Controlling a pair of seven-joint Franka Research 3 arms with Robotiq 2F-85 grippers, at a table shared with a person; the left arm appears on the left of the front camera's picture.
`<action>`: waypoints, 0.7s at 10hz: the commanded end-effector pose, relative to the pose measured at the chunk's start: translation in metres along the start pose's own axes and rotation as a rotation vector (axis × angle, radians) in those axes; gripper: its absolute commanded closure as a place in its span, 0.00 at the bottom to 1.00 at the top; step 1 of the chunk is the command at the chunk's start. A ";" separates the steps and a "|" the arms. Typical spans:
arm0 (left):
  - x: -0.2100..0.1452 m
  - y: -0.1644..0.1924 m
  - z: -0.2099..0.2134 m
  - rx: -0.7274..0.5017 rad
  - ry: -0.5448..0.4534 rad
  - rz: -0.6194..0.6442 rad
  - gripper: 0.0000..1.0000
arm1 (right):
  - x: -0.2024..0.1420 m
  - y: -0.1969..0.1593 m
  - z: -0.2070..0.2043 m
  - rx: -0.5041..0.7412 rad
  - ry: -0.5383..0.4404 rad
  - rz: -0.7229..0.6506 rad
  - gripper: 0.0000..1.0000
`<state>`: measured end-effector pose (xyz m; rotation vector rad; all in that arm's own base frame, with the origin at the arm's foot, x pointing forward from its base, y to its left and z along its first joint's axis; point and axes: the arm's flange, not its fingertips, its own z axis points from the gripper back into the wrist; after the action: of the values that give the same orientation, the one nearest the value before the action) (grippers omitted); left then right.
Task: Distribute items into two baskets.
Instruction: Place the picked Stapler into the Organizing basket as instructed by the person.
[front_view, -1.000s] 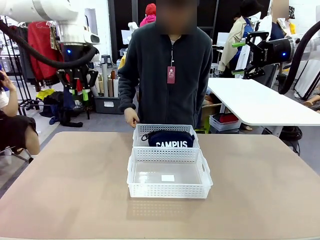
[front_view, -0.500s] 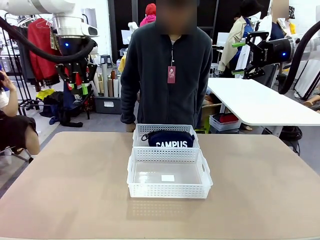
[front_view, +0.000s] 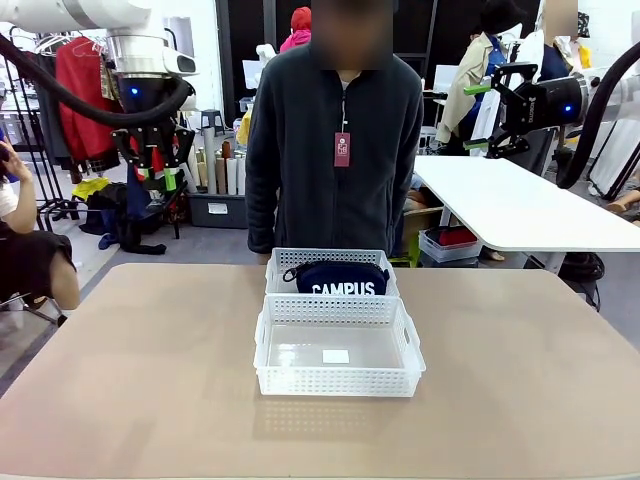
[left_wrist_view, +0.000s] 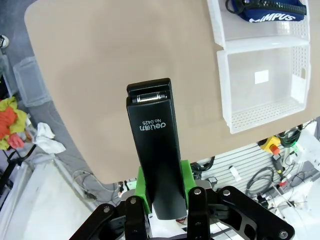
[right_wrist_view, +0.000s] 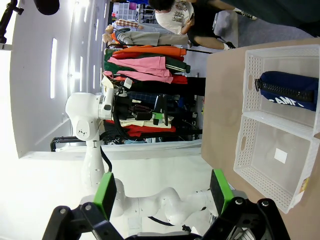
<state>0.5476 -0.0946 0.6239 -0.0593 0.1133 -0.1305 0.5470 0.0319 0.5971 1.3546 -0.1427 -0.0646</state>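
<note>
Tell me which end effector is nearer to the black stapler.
Left. The left end effector is shut on the stapler, raised high at the left. The right end effector hangs open, high at the right, apart from it.

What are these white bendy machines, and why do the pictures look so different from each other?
Those are two robot arms that pick things up. The big picture comes from a camera between the arms, looking over the brown table at a person standing on the far side. The other two come from small cameras on the arms' wrists, so they look tipped. On the table sit two white plastic baskets, one right behind the other. The far basket holds a dark blue pouch that says CAMPUS. The near basket has just a small white sticker on its floor. The left fingers, with green pads, are shut on a black stapler, held high above the table. The right fingers are open and hold nothing.
</note>
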 end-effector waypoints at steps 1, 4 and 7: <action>-0.003 0.001 0.002 0.000 -0.002 0.004 1.00 | -0.002 0.003 0.000 0.004 0.004 -0.005 0.00; -0.003 0.001 0.002 0.000 -0.002 0.004 1.00 | -0.002 0.003 0.000 0.004 0.004 -0.005 0.00; -0.003 0.001 0.002 0.000 -0.002 0.004 1.00 | -0.002 0.003 0.000 0.004 0.004 -0.005 0.00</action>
<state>0.5476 -0.0946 0.6239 -0.0593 0.1133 -0.1304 0.5470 0.0319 0.5971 1.3546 -0.1427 -0.0646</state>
